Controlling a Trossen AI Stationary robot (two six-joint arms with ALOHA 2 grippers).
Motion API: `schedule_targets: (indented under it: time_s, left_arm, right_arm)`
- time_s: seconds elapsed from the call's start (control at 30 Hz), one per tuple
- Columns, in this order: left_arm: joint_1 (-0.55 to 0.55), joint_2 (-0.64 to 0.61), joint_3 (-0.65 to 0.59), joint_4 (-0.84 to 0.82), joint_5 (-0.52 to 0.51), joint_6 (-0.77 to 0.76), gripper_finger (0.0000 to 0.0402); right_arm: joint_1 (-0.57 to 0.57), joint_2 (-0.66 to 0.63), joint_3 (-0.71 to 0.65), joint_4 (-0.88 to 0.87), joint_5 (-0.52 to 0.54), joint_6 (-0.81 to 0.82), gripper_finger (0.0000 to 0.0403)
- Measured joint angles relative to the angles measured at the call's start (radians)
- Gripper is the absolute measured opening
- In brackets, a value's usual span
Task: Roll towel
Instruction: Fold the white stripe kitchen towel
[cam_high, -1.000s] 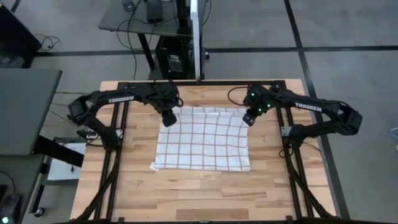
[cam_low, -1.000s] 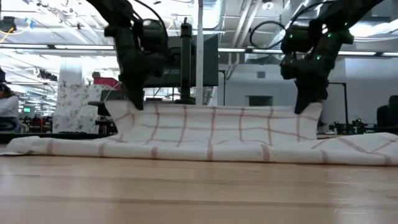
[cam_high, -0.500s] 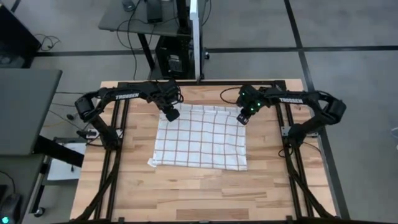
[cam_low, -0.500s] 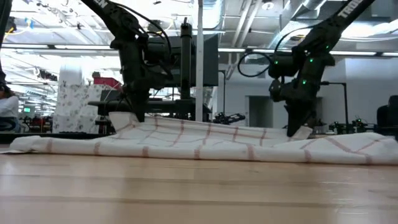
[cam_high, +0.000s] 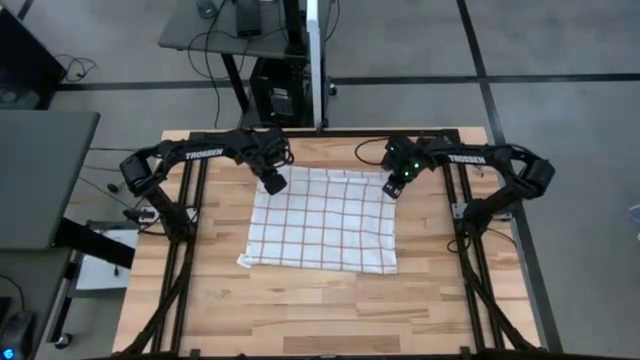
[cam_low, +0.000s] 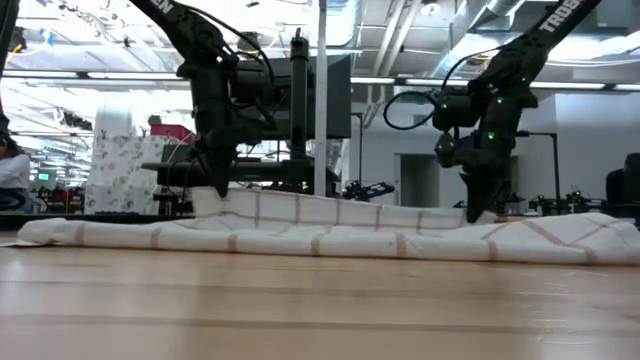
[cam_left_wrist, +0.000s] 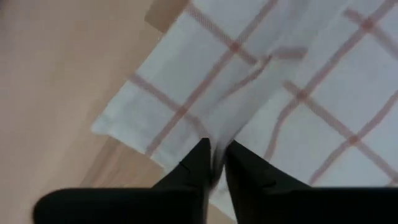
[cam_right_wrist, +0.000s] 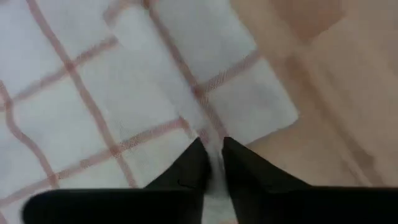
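The towel (cam_high: 322, 220), white with a grid of reddish-brown lines, lies spread on the wooden table (cam_high: 300, 310). My left gripper (cam_high: 272, 185) is just starting to open at its far left corner and my right gripper (cam_high: 392, 186) at its far right corner, both low over the table. In the low view the far edge (cam_low: 340, 212) stands slightly raised between the grippers (cam_low: 212, 185) (cam_low: 478, 210); the near part rests flat. My left gripper has a small ridge of cloth (cam_left_wrist: 214, 140) near the towel's far left corner between its two fingers (cam_left_wrist: 194, 169), coming from above. The corner is barely off the table. My right gripper has a ridge of cloth (cam_right_wrist: 208, 140) by the far right corner between its fingers (cam_right_wrist: 190, 167), from above, the corner low.
The table's black side rails (cam_high: 190, 250) (cam_high: 470, 270) run along left and right. Bare wood lies in front of the towel toward the near edge (cam_high: 320, 345). A post and equipment (cam_high: 312, 60) stand behind the far edge.
Both grippers have gone down and toward the table's far edge, and are just starting to open at the corners. The towel's far edge, held up well above the table a second ago, has come down almost flat, and the cloth has slid a little toward the far edge and spread out.
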Motion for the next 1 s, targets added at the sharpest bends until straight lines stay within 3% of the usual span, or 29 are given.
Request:
schedule_targets:
  time_s: [0.27, 0.4, 0.47, 0.6, 0.67, 0.87, 1.0]
  left_arm:
    - [0.004, -0.06, 0.0, 0.003, -0.113, 0.01, 0.0107]
    - [-0.006, -0.133, 0.0, 0.01, -0.089, 0.013, 0.0108]
    - [-0.01, -0.154, -0.003, 0.013, -0.011, 0.016, 0.0107]
    - [-0.032, -0.153, -0.042, 0.025, 0.276, 0.021, 0.0105]
    - [-0.066, -0.154, -0.08, 0.041, 0.341, 0.025, 0.0105]
    - [-0.198, -0.152, -0.16, 0.002, 0.351, -0.025, 0.0105]
    - [-0.288, -0.153, -0.188, 0.048, 0.349, -0.063, 0.0105]
  right_arm:
    - [-0.106, 0.0, 0.143, -0.139, 0.022, -0.018, 0.0151]
    - [-0.109, -0.017, 0.182, -0.224, -0.048, -0.018, 0.0165]
    - [-0.083, -0.035, 0.173, -0.225, -0.133, -0.017, 0.0167]
    - [0.012, -0.07, 0.11, -0.17, -0.243, 0.012, 0.0166]
    - [0.084, -0.085, 0.075, -0.145, -0.298, 0.043, 0.0164]
    - [0.369, -0.142, -0.008, -0.106, -0.337, 0.174, 0.0153]
    - [0.557, -0.159, -0.039, -0.007, -0.277, 0.267, 0.0145]
